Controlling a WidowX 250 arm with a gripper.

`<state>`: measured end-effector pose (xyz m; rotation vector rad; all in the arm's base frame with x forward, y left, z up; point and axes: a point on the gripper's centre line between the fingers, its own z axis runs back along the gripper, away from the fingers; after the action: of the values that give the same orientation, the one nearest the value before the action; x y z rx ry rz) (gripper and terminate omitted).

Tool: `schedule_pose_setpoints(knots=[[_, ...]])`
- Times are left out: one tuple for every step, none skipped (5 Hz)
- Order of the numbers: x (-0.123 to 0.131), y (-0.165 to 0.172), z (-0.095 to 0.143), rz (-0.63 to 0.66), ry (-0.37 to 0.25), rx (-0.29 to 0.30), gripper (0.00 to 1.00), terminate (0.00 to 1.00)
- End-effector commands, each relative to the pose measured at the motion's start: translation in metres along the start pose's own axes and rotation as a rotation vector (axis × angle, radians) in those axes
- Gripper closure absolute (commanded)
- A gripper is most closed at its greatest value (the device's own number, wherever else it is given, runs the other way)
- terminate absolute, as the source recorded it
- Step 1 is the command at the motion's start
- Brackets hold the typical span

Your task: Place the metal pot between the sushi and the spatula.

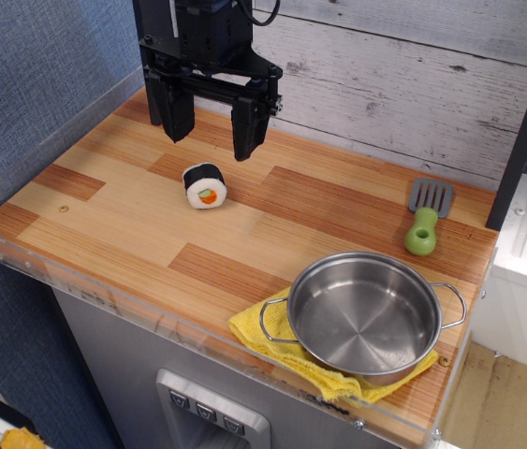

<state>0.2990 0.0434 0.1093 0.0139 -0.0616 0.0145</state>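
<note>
The metal pot [364, 315] sits at the front right of the wooden tabletop, resting on a yellow cloth [272, 339]. The sushi [205, 185] lies on its side near the middle left of the table. The spatula [426, 217] lies at the right, grey blade toward the back wall, green handle toward the front. My black gripper [212, 142] hangs open and empty at the back left, just behind and above the sushi, far from the pot.
A clear acrylic rim [104, 297] runs along the table's front and left edges. A grey plank wall [403, 84] stands behind. A black post [525, 131] rises at the right. Bare wood lies between the sushi and the spatula.
</note>
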Motion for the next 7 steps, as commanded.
schedule_pose_setpoints(knots=[[0.000, 0.000, 0.000, 0.000, 0.000, 0.000, 0.00, 0.00], [-0.001, -0.007, 0.010, -0.035, -0.030, -0.039, 0.00, 0.00], [-0.002, -0.029, 0.021, -0.109, -0.077, -0.096, 0.00, 0.00], [-0.005, -0.063, 0.025, -0.260, -0.113, -0.126, 0.00, 0.00], [-0.006, -0.092, -0.002, -0.472, -0.104, -0.151, 0.00, 0.00], [-0.002, -0.100, -0.037, -0.555, -0.062, -0.160, 0.00, 0.00], [-0.003, -0.095, -0.059, -0.584, -0.027, -0.153, 0.00, 0.00]])
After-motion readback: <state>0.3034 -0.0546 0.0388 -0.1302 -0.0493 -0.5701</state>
